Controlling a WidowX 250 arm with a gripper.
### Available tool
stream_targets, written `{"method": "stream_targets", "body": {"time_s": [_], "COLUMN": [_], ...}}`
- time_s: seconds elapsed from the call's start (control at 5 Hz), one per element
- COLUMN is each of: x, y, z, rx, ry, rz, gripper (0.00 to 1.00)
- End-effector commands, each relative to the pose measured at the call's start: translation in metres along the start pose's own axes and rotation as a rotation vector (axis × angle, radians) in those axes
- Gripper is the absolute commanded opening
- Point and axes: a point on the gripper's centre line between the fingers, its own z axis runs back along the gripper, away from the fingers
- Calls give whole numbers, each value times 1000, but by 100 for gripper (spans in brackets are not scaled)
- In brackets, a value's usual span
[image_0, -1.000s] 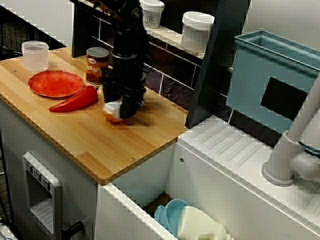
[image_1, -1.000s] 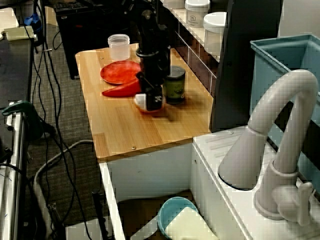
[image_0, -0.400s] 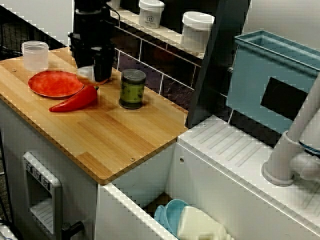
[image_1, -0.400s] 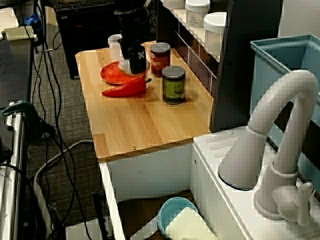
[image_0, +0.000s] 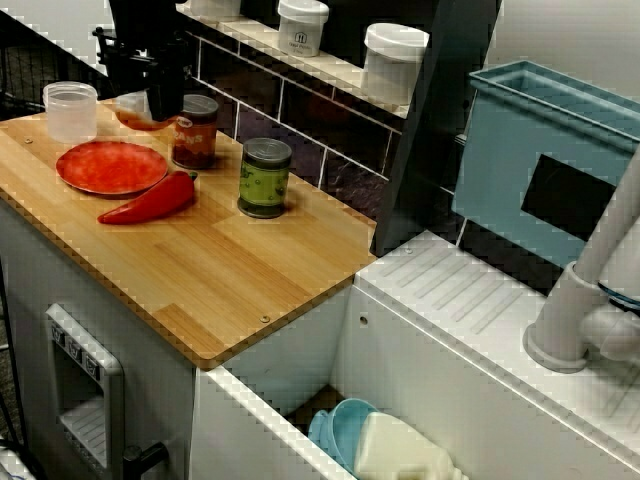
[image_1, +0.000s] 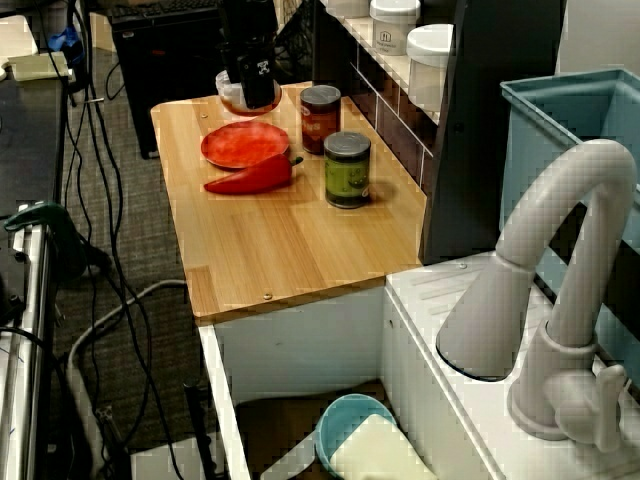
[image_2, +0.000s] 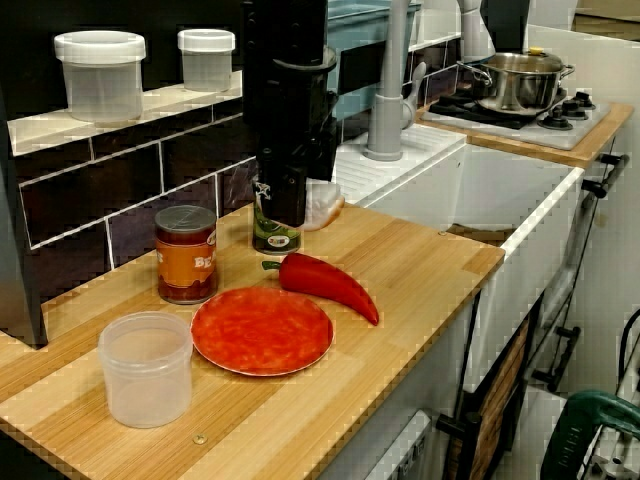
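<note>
Gripper (image_0: 155, 100) clamped on food piece (image_0: 133, 108); piece hangs clear of counter (image_0: 230, 280), near cup (image_0: 70, 110) and plate (image_0: 110, 167); set on nothing yet; pepper (image_0: 150, 200) lies beside plate.

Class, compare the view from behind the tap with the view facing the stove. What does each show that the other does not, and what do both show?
Only the view from behind the tap looks down into the sink, where a blue bowl lies. Only the view facing the stove shows the steel pot on the stove. Both show the gripper holding a white and orange piece above the wooden counter, with the red plate, red pepper, red can and green can nearby.
</note>
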Motion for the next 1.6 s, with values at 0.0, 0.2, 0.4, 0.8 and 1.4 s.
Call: {"method": "stream_targets", "body": {"time_s": [0.0,0.2,0.4,0.8,1.4], "x": [3,1,-1,-9,-1], "y": [31,41,50,64,63], "z": [-1,-9,-19,-42,-44], "rx": [125,158,186,247,215], "ry": [-87,-111,-120,-143,-89], "rz": [-50,-55,-56,-61,-26], "gripper": [0,0,0,0,100]}}
